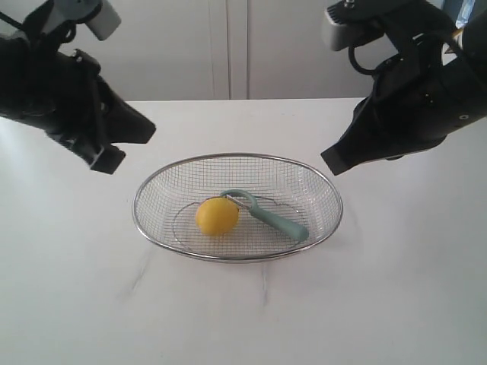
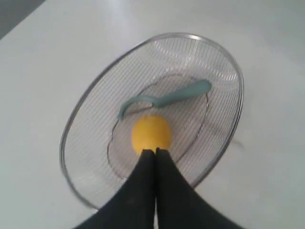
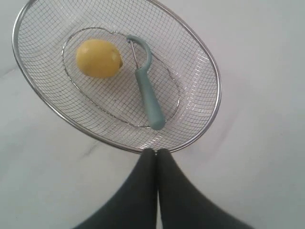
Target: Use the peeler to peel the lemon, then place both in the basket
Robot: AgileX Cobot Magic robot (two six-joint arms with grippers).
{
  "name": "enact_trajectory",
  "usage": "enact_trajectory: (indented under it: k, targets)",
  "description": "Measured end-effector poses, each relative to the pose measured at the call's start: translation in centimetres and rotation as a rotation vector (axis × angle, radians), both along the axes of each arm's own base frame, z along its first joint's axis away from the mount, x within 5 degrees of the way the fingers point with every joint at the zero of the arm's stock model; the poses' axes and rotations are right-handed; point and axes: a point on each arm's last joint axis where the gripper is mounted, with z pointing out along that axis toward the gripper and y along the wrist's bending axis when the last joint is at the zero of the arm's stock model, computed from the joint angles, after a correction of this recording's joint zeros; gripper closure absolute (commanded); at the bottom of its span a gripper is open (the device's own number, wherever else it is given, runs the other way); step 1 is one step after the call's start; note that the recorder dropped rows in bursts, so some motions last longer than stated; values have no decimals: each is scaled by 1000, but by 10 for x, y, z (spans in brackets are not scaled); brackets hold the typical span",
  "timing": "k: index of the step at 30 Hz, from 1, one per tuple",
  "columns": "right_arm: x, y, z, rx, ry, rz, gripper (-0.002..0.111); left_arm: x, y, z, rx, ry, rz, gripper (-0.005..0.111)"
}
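Note:
The yellow lemon (image 1: 217, 217) lies inside the silver wire basket (image 1: 152, 186), left of centre. Beside it to the right lies the teal-green peeler (image 1: 275, 219), its curved blade head next to the lemon. Both also show in the left wrist view, lemon (image 2: 150, 133) and peeler (image 2: 171, 98), and in the right wrist view, lemon (image 3: 97, 58) and peeler (image 3: 147, 93). My left gripper (image 1: 106, 160) hangs above the table left of the basket, shut and holding nothing. My right gripper (image 1: 332, 161) hangs above the basket's right side, shut and holding nothing.
The basket stands in the middle of a white table (image 1: 396, 289). A pale wall with a vertical panel seam (image 1: 228, 49) rises behind the table's far edge.

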Motion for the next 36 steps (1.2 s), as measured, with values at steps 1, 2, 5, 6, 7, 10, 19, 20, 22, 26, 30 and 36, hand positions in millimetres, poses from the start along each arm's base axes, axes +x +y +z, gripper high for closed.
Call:
enact_trajectory:
  k: [1, 2, 5, 6, 7, 10, 19, 20, 22, 26, 30, 36]
  targets:
    - [0, 0, 0, -1, 1, 0, 108, -6, 7, 3, 33, 17, 33, 107]
    - [0, 0, 0, -1, 1, 0, 108, -13, 14, 7, 60, 29, 63, 107]
    - [0, 0, 0, 0, 2, 0, 108, -41, 34, 20, 87, 30, 134, 107]
    - [0, 0, 0, 0, 2, 0, 108, -52, 40, 23, 83, 26, 147, 107]
    - [0, 0, 0, -1, 4, 0, 108, -64, 47, 25, 75, 18, 159, 107]
    - [0, 0, 0, -1, 4, 0, 108, -96, 63, 30, 55, -3, 181, 107]
    - [0, 0, 0, -1, 4, 0, 108, -197, 120, 45, -18, -167, 266, 107]
    - [0, 0, 0, -1, 4, 0, 108, -203, 123, 45, -23, -175, 268, 107]
    - [0, 0, 0, -1, 4, 0, 108, -212, 128, 44, -28, -185, 266, 107]
    - [0, 0, 0, -1, 4, 0, 108, -222, 132, 43, -38, -202, 265, 107]
    - [0, 0, 0, -1, 4, 0, 108, -224, 133, 42, -38, -204, 264, 107]
    - [0, 0, 0, -1, 4, 0, 108, -224, 133, 42, -38, -204, 264, 107]
